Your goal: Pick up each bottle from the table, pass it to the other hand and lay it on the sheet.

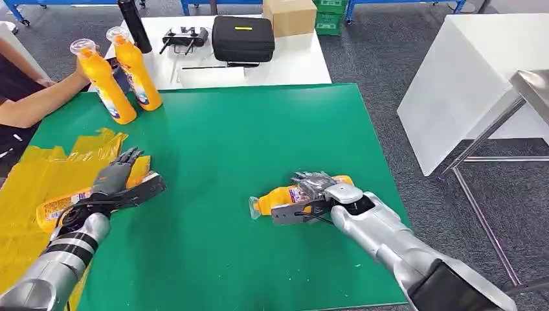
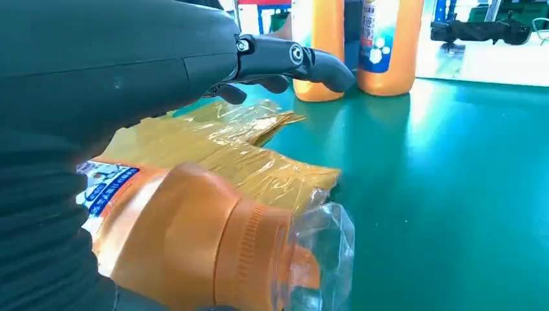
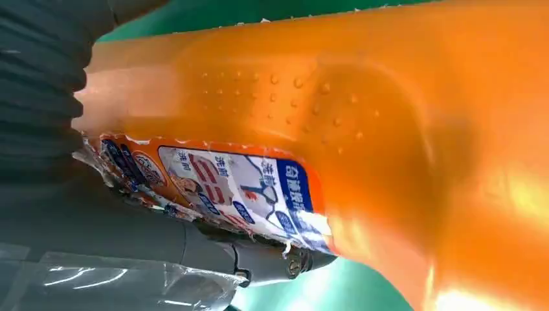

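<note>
Two hands, four bottles
The right hand (image 1: 315, 189) grips a lying bottle (image 1: 285, 197); the left hand (image 1: 115, 176), fingers spread, holds nothing above another bottle (image 1: 57, 208) on the yellow sheet (image 1: 39, 175).

Middle of green mat (image 1: 213, 149) lies bare between left hand (image 1: 116, 173) and right hand (image 1: 314, 188), giving open passage across. Far left corner is blocked by two upright bottles (image 1: 126, 78) (a person's arm (image 1: 39, 100) reaches beside them). Yellow sheet (image 1: 39, 175) covers left edge.

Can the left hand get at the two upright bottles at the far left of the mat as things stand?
Probably not yet: the left hand lies over a bottle on the yellow sheet, and a person's hand is at the two upright bottles.
</note>
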